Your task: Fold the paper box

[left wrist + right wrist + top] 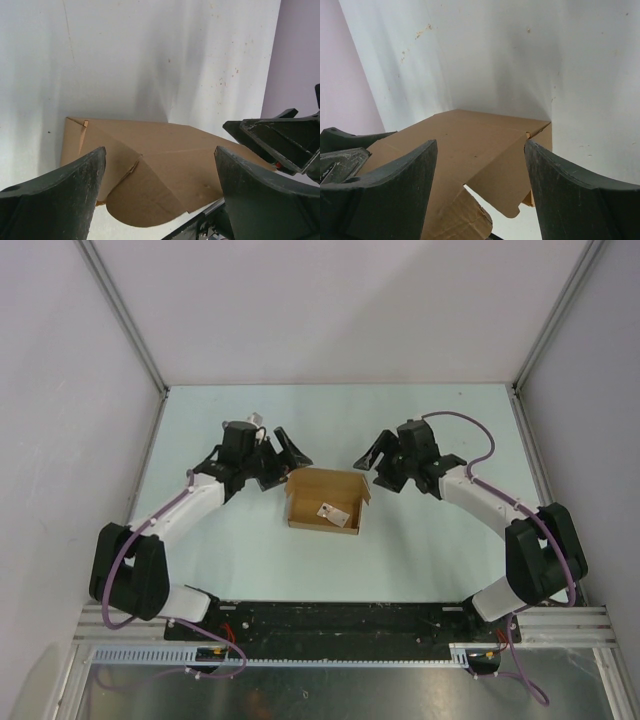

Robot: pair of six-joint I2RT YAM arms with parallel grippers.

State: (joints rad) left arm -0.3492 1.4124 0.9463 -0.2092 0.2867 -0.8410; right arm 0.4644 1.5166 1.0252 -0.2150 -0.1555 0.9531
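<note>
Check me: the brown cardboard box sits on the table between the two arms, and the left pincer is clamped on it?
Not clamped: the left wrist view shows the left pincer wide open, the box ahead of it ungripped. The rest is right.

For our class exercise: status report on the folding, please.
Left gripper open, right gripper open. Paper box between them, unheld, top open. White packet lying inside.

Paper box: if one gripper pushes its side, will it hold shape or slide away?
Probably slides: the paper box looks like thin, light cardboard on a smooth table. Its loose flaps would likely bend first. Unlikely to roll; it sits flat.
</note>
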